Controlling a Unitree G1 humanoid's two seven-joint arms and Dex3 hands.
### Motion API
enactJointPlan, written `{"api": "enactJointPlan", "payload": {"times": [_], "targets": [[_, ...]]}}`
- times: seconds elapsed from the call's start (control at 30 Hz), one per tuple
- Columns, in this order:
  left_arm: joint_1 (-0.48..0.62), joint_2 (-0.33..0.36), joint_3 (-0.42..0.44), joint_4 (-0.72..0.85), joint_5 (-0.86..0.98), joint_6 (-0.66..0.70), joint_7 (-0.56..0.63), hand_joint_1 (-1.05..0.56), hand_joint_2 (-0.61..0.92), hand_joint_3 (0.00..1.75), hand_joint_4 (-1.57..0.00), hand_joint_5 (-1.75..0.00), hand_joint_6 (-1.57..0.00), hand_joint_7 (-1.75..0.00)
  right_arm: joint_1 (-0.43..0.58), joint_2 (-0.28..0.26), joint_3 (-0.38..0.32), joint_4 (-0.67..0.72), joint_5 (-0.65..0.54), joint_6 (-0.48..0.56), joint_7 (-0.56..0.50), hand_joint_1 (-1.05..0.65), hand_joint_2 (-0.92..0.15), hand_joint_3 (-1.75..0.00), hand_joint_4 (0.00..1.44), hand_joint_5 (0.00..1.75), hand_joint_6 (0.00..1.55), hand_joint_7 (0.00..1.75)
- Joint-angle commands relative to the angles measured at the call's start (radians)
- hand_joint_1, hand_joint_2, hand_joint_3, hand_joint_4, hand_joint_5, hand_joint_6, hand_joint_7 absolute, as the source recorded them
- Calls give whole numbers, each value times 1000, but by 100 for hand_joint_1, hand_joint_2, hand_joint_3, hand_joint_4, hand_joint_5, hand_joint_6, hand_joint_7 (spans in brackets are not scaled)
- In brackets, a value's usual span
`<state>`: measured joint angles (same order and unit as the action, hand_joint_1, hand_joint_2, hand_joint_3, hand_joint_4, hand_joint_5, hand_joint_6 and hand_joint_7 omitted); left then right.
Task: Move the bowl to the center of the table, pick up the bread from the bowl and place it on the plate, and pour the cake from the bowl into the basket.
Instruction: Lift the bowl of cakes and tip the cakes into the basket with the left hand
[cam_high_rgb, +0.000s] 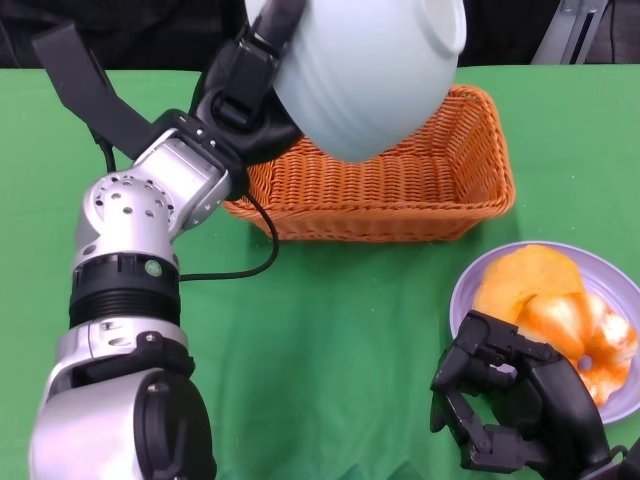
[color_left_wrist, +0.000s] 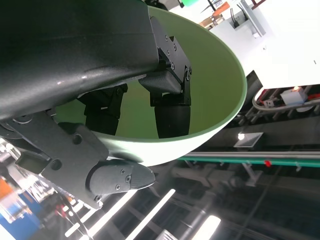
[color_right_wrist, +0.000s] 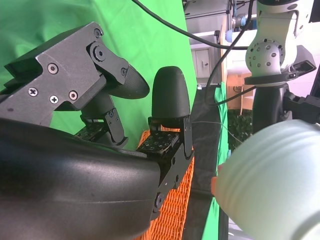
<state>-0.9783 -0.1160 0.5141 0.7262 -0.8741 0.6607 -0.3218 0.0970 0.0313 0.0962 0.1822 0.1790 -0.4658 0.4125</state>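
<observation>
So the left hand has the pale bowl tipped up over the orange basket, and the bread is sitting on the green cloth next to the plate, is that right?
Not quite. The left hand does hold the pale bowl tipped over the orange basket, but the bread lies on the plate, not on the green cloth beside it. The head view shows this.

A robotics lab; green-covered table (cam_high_rgb: 330, 330), a metal stand behind

The bowl (cam_high_rgb: 370, 75) is showing a smooth, ribbed, glossy pale glaze. The basket (cam_high_rgb: 400, 190) is looking like rough woven wicker. Matt green cloth is covering the tabletop (cam_high_rgb: 330, 350). The left hand (cam_high_rgb: 245, 85) is looking like matt black plastic.
</observation>
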Motion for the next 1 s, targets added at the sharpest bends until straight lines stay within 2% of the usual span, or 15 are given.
{"api": "enactJointPlan", "payload": {"times": [0.03, 0.77, 0.93, 0.97, 1.0], "targets": [[-37, 16, 10, -4, -19, 8, 16, -25, 92, 49, -67, -174, -61, -171, 2, -6, -7, 7, 8, -14, -1, -7, -53, -118, 75, 169, 67, 147], [-35, 7, 28, 6, -22, 15, 45, -27, 91, 52, -69, -175, -62, -171, 4, -5, -4, 8, 6, -20, -5, -8, -51, -120, 75, 171, 68, 147], [-24, 15, -12, -13, 8, -1, 11, -26, 91, 48, -68, -175, -62, -168, 4, -4, -4, 9, 6, -24, -6, -8, -52, -120, 76, 170, 67, 148], [-20, 18, -30, -20, 25, -14, -6, -24, 90, 49, -68, -174, -63, -167, 5, -3, -4, 9, 9, -21, -6, -8, -52, -119, 75, 170, 67, 148], [-11, 22, -60, -34, 55, -41, -29, -22, 84, 60, -69, -173, -65, -164, 5, -3, -4, 6, 10, -15, -6, -8, -53, -119, 75, 170, 67, 148]]}}
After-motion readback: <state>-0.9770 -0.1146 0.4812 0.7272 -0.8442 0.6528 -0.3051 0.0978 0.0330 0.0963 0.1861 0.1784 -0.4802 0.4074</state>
